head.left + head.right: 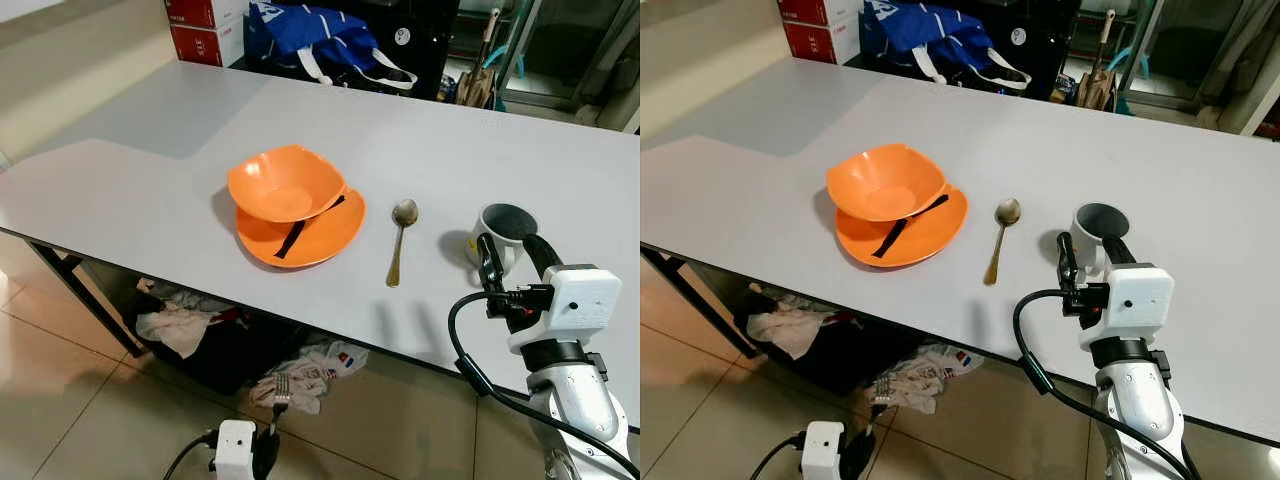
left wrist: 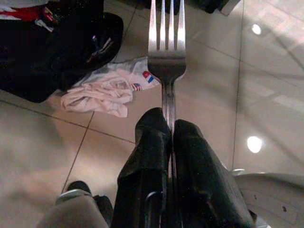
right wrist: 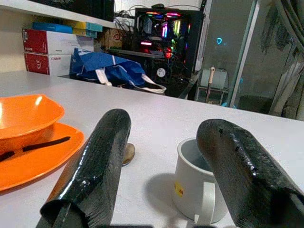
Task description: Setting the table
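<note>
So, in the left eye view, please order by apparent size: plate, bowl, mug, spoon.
1. plate, widest
2. bowl, slightly smaller, resting on the plate
3. spoon and mug: unsure; the spoon is longer but thin, the mug bulkier and partly hidden by the right gripper.

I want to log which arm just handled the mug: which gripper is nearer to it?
Right. The right gripper is open above the table, its fingers on either side of the white mug. The left gripper is low over the floor, below the table edge, shut on a fork.

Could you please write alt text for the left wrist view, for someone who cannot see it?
The left pincer is shut on a silver fork, tines pointing away, above a tiled floor with crumpled cloths.
</note>
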Tool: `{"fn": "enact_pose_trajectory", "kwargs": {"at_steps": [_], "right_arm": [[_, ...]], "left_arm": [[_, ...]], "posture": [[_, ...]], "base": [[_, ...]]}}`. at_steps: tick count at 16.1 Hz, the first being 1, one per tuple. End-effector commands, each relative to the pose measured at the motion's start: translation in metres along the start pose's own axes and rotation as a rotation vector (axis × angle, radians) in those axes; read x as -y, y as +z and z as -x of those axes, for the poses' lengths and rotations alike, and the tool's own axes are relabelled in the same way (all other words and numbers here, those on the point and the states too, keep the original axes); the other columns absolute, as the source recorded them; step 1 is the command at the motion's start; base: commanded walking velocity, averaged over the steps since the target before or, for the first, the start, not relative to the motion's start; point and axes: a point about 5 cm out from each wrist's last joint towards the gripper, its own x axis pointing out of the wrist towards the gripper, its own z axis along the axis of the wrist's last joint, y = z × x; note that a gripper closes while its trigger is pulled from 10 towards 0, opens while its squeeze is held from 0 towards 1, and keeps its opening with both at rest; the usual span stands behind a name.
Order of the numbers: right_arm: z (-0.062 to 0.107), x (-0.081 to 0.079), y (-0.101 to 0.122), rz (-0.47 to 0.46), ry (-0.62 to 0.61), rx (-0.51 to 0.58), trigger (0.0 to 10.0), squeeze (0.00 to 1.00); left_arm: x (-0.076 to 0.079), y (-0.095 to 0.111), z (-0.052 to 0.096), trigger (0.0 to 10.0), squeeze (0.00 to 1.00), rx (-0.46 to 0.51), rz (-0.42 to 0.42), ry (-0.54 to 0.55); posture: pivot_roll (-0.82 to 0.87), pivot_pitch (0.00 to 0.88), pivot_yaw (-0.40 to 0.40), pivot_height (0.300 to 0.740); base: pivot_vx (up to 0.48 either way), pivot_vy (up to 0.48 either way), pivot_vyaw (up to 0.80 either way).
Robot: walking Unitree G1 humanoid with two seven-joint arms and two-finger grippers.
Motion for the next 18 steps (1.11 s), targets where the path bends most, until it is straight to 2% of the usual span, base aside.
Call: {"fn": "enact_pose_trajectory", "kwargs": {"at_steps": [1,18], "right_arm": [[0.0008,0.0023,0.0000,0.011,-0.009,0.001,10.0,0.00],[0.0008,0.0023,0.0000,0.011,-0.009,0.001,10.0,0.00]], "left_arm": [[0.1436,0.3581,0.0188,10.0,0.00,1.165,-0.738,-0.609],[0.1436,0.3581,0.0188,10.0,0.00,1.165,-0.738,-0.609]], "posture": [[-0.14,0.000,0.192,0.740],[-0.14,0.000,0.192,0.740]], "base": [[0.000,0.000,0.00],[0.000,0.000,0.00]]}}
